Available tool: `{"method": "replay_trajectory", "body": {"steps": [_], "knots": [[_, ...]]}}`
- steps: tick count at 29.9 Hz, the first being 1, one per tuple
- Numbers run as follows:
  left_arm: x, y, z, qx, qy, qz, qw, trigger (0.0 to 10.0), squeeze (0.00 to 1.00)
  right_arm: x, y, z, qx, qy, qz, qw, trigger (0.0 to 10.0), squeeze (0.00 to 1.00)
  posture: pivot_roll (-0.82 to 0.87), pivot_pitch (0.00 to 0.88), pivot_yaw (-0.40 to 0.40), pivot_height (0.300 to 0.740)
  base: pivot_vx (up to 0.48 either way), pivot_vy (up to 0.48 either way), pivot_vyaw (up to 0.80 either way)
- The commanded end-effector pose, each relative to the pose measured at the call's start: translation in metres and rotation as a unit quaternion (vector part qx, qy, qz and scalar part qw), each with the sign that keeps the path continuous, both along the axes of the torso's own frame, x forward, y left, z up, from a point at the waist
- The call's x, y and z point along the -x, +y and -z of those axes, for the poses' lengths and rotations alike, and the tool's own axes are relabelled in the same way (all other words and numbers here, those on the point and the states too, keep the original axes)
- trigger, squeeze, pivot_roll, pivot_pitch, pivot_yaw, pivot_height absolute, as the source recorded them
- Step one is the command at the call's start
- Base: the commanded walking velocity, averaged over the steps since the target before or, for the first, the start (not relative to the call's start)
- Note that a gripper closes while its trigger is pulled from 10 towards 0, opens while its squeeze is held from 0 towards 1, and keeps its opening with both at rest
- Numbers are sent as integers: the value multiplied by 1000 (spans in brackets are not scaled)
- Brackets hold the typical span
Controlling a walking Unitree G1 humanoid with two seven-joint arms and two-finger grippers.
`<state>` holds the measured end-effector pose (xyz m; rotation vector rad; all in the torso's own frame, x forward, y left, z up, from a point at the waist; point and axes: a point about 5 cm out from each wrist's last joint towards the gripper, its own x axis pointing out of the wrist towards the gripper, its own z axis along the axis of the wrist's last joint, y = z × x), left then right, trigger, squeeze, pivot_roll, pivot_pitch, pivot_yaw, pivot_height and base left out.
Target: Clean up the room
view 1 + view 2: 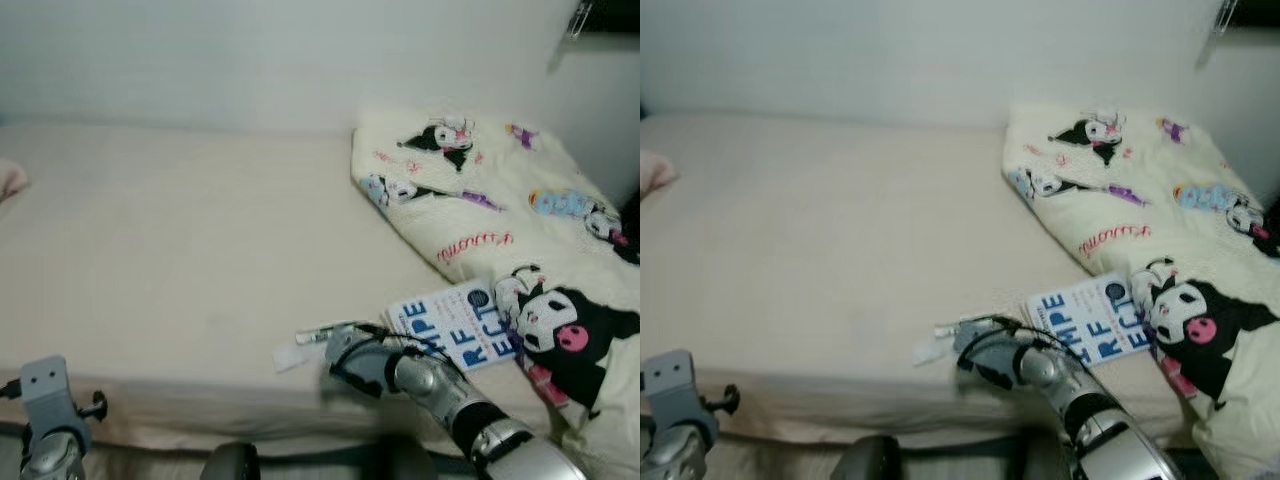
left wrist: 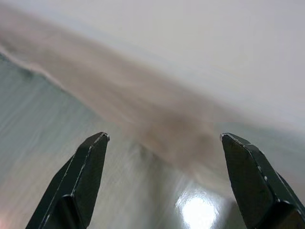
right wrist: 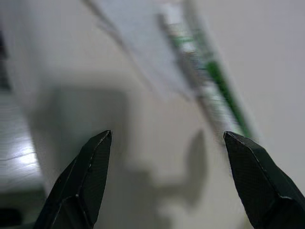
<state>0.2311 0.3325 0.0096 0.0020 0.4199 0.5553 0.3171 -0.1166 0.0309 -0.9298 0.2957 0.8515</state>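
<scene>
A thin green-and-white wrapper or tube (image 1: pixel 322 334) lies with a white scrap of paper (image 1: pixel 288 356) near the front edge of the cream bed (image 1: pixel 180 260). My right gripper (image 1: pixel 334 352) moves low over the sheet just right of them. In the right wrist view its fingers (image 3: pixel 90 176) stand open and nothing is between them, with the green-and-white item (image 3: pixel 209 81) a little ahead. A blue-and-white book (image 1: pixel 455 328) lies behind the right wrist. My left arm (image 1: pixel 45 410) hangs low at the bed's front left; its gripper (image 2: pixel 164 138) is open over blurred floor.
A cream blanket with cartoon prints (image 1: pixel 500 200) is heaped over the bed's right side, reaching the book. Something pink (image 1: pixel 10 178) pokes in at the far left edge. A white wall (image 1: pixel 280 60) runs behind the bed. A dark rounded shape (image 1: pixel 230 462) sits below the bed's front edge.
</scene>
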Motion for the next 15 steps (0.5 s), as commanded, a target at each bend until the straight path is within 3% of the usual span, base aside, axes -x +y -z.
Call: {"method": "replay_trajectory", "body": {"steps": [1, 6, 15], "knots": [[4, 8, -6, -21, -9, 1, 1000, 10000, 0, -1, 15, -7, -17, -3, -37, 999, 10000, 0, 64, 210, -51, 495, 0, 0, 0], [7, 12, -14, -41, -26, 5, 999, 10000, 0, -3, 40, -21, -36, -32, -103, 993, 10000, 0, 78, 258, -52, 470, 0, 0, 0], [13, 17, -25, -69, -43, 16, 997, 10000, 0, -4, 51, -29, -22, -66, -147, 987, 10000, 0, 112, 315, -49, 445, 0, 0, 0]]}}
